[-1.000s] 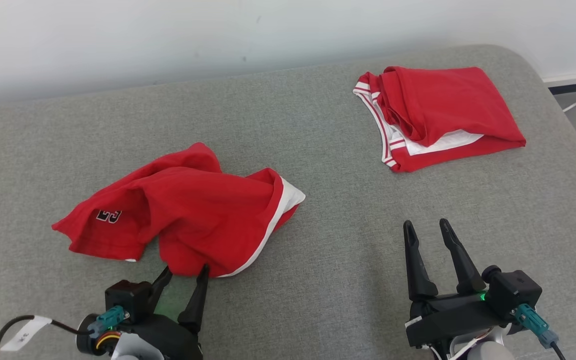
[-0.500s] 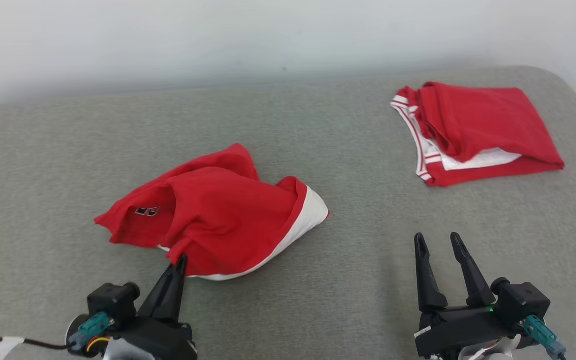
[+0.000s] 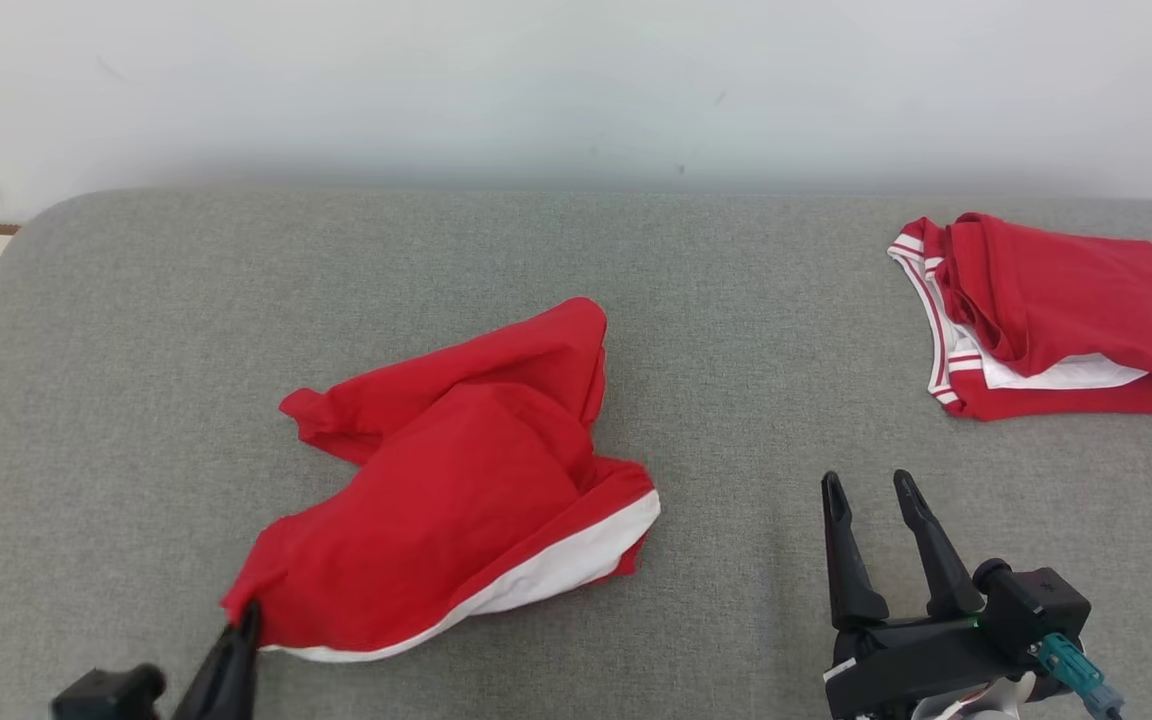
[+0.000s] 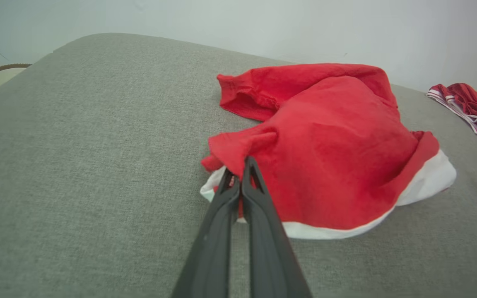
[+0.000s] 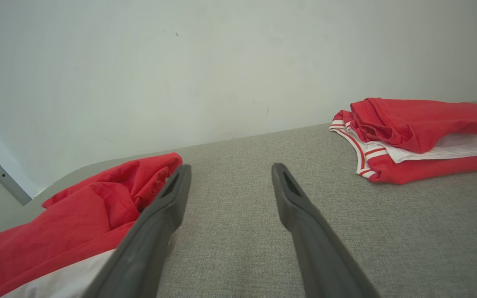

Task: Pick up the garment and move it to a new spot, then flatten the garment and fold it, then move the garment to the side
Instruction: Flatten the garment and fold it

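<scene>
On the grey cushion [image 3: 736, 330], the crumpled garment [image 3: 456, 500] is lying centre-left, a folded pile [image 3: 1066, 310] far right. My left gripper [image 4: 242, 174] is pinching the garment's near-left corner, I judge to relocate it; my right gripper [image 3: 866, 485] is waiting, fingers spread.

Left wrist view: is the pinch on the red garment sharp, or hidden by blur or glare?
Left wrist view: sharp, evenly lit, no glare; left gripper shut on the garment corner. Right wrist view: right gripper soft near the lens. Head view: faint shadow under the garment.
</scene>
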Tool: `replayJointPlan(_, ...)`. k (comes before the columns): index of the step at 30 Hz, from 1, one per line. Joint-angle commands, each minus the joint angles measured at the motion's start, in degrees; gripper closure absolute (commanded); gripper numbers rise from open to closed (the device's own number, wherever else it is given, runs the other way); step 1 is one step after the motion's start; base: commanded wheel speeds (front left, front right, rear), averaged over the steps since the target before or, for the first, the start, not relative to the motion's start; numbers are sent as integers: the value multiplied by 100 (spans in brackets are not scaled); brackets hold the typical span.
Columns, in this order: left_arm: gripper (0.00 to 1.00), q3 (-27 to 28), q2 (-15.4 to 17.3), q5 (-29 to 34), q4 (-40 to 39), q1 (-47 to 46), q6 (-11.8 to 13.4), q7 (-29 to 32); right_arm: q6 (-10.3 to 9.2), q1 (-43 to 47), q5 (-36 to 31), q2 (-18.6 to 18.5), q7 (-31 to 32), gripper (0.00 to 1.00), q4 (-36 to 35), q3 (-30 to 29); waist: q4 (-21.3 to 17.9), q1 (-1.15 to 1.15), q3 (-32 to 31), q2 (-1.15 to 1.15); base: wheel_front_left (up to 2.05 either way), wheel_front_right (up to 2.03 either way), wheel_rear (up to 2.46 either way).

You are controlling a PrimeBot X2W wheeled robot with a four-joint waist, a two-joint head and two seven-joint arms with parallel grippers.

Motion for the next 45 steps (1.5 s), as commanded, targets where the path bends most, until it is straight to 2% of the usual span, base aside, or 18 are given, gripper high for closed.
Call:
replayJointPlan(1, 100, 101, 60, -33, 32, 107, 31, -99, 1, 84, -19, -3, -3, 0, 38, 18, -2, 0, 2, 0, 0, 0, 0)
replayJointPlan(11, 100, 194, -85, -122, 778, 44, -97, -519, 1, 105, -70, -3, 28, 0, 135, 30, -25, 0, -57, 0, 0, 0, 0)
replayJointPlan(12, 66, 208, -100, -90, 825, 17, -85, -572, 2, 113, -77, -3, 39, 0, 128, 27, -16, 0, -64, 0, 0, 0, 0)
replayJointPlan(13, 14, 207, -124, -53, 860, 0, -79, -605, 1, 133, -82, -3, 51, 0, 119, 14, 5, 0, -70, 0, 0, 0, 0)
replayJointPlan(14, 0, 217, -161, -49, 886, -1, -74, -640, 1, 151, -90, -3, 66, 0, 108, 12, 23, 0, -71, 0, 0, 0, 0)
replayJointPlan(24, 0, 465, -388, 256, 604, -11, -44, -856, 1, 71, -168, -3, 216, 0, 110, 49, 290, 0, -121, 0, 0, 0, 0)
replayJointPlan(31, 0, 763, -713, 700, 134, 141, -73, -861, 1, -279, -111, -135, 650, 0, 389, 378, 462, 0, -162, 0, 0, 0, 0)
replayJointPlan(38, 0, 849, -1045, 950, 156, 140, -260, -863, 1, -781, 188, -373, 1082, 0, 1006, 896, 687, 0, -174, 0, 0, 0, 0)
replayJointPlan(45, 0, 938, -1295, 1118, 265, 161, -471, -863, 1, -1470, 581, -504, 1226, 0, 1921, 1163, 920, 0, -124, 0, 0, 0, 0)
